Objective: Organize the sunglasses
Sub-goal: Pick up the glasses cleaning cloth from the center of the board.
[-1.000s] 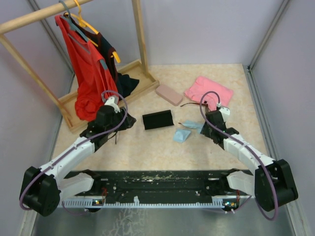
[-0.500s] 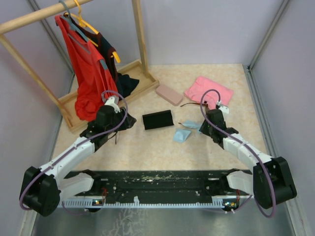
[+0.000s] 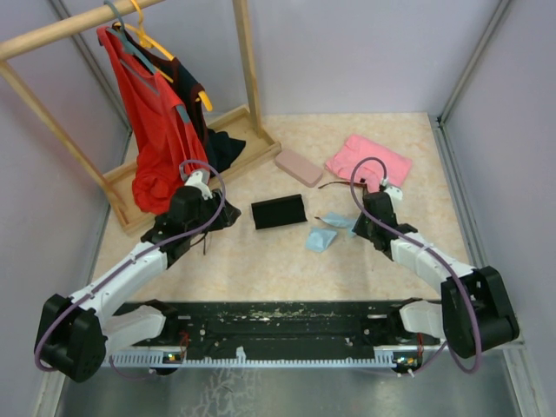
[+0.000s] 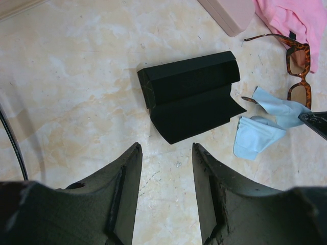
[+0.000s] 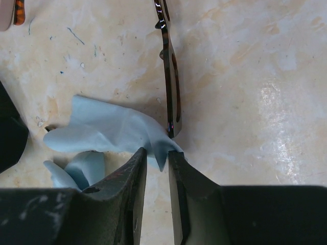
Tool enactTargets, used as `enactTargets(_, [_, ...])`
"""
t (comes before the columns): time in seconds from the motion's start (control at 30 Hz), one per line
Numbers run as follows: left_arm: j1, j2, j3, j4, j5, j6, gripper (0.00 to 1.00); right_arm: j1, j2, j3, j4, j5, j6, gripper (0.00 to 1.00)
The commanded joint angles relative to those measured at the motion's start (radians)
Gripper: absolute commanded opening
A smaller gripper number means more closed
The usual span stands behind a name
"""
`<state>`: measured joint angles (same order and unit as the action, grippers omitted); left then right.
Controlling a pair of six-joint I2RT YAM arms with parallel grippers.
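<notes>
Sorting looks barely begun. Towards the near right of the table (image 3: 261,261), the right gripper (image 5: 157,153) holds its jaws close together around a corner of a blue cloth (image 5: 102,135), though a firm pinch cannot be confirmed. The reddish-brown sunglasses (image 5: 171,87) lie unfolded and uncased just beyond its fingertips, one temple tip meeting the cloth. The left gripper (image 4: 166,150) hangs spread and empty before the open black case (image 4: 189,97). Farther back rests the shut pink case (image 4: 230,13).

you've got an open black case (image 3: 279,211), a pink case (image 3: 298,167) behind it, a pink cloth (image 3: 369,161) farther right, and crumpled light blue cloths (image 3: 320,241) near the black case.
</notes>
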<state>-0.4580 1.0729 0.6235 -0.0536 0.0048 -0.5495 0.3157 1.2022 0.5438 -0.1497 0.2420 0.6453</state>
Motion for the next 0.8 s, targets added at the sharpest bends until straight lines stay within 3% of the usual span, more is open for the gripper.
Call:
enactTargets(0.0, [0.005, -0.015, -0.010, 0.000, 0.008, 0.000, 0.50, -0.011, 0.006, 0.024, 0.057, 0.020, -0.021, 0.23])
enactTargets(0.3, [0.005, -0.020, -0.009, -0.004, 0.001, 0.001, 0.50, -0.011, -0.056, 0.027, 0.044, 0.019, -0.065, 0.00])
enactTargets(0.77, [0.005, -0.082, 0.005, -0.048, -0.040, 0.005, 0.51, 0.044, -0.270, 0.142, -0.024, -0.276, -0.241, 0.00])
